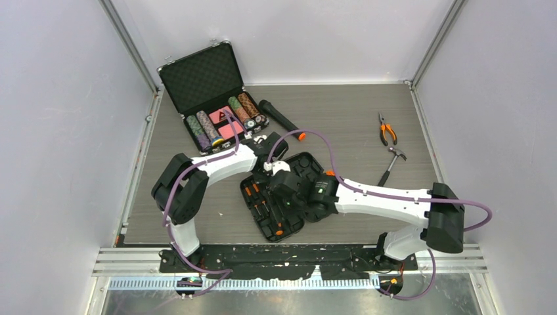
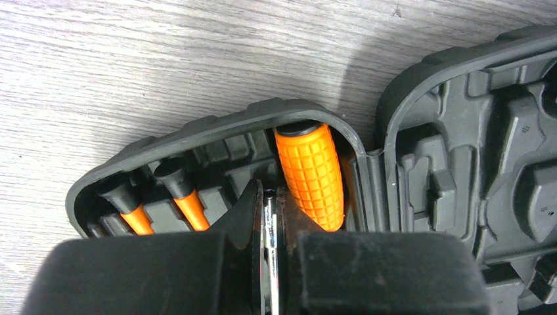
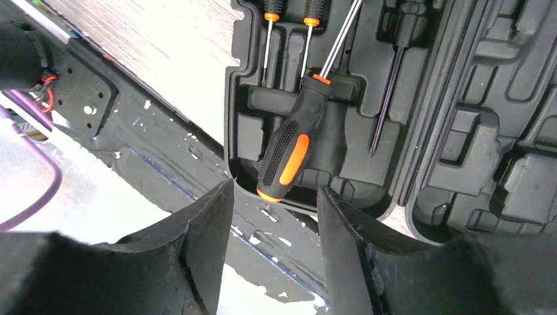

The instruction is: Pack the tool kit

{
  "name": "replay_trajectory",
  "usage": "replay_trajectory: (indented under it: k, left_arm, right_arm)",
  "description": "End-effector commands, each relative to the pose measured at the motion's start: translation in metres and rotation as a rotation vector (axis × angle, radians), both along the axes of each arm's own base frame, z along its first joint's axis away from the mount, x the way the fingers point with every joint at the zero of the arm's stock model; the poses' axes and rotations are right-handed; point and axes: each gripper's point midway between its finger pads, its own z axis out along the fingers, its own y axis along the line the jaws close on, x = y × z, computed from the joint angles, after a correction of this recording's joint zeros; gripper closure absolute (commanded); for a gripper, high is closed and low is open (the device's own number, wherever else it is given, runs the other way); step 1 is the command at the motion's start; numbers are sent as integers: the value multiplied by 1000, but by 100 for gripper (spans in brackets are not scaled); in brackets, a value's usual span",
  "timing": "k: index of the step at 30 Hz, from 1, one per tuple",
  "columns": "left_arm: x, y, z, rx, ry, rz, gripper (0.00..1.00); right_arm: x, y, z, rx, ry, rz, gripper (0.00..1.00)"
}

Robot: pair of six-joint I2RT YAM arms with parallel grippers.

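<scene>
Grey wood-grain desk (image 1: 368,118), white walls on three sides.

Tool kit case (image 1: 263,220): one, lying open and flat at the middle of the desk, towards the near edge, with both halves facing up. Both my wrists are over it.

Contents of its left half, right wrist view:
- large screwdriver (image 3: 289,151), black-and-orange handle: one, lying slanted across the slots
- small screwdrivers (image 3: 266,39) with orange collars: two, side by side
- dark thin-shafted tool (image 3: 387,98): one, on the hinge side

Left wrist view adds one orange grid-textured handle (image 2: 312,177), black-capped, in the hinge-side corner of that half. I cannot tell which tool it belongs to. The right half shows only moulded slots where I can see it.

Outside the case, far right of the desk:
- pliers (image 1: 387,131): one
- hammer (image 1: 391,165): one, just nearer than the pliers

Not part of the kit, far left:
- poker chip case (image 1: 203,85): one, lid up, with four chip stacks as far as I can count
- flashlight (image 1: 281,120): one, beside it

Left pincer (image 2: 269,197): closed on the large screwdriver's shaft, beside the orange grid handle. A bright metal strip shows between the fingers: that shaft.

Right pincer (image 3: 274,193): jaws apart and gripping nothing, poised just short of the butt of the large screwdriver.
</scene>
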Motion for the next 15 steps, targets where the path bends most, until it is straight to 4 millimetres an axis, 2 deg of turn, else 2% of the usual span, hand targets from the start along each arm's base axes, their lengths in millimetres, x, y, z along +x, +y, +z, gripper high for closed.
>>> replay_trajectory:
  k: [1, 4, 9, 15]
  left_arm:
    - [-19, -25, -60, -82, 104, 25, 100]
    - [-20, -27, -61, -92, 106, 25, 100]
    - [-20, -28, -61, -101, 107, 29, 100]
    - [-19, -29, -59, -108, 105, 29, 100]
  right_arm:
    - [3, 14, -12, -10, -39, -40, 46]
    - [0, 22, -26, -44, -63, -22, 49]
    - [-2, 27, -38, -81, -102, -1, 51]
    - [-2, 15, -63, -187, -96, 4, 54]
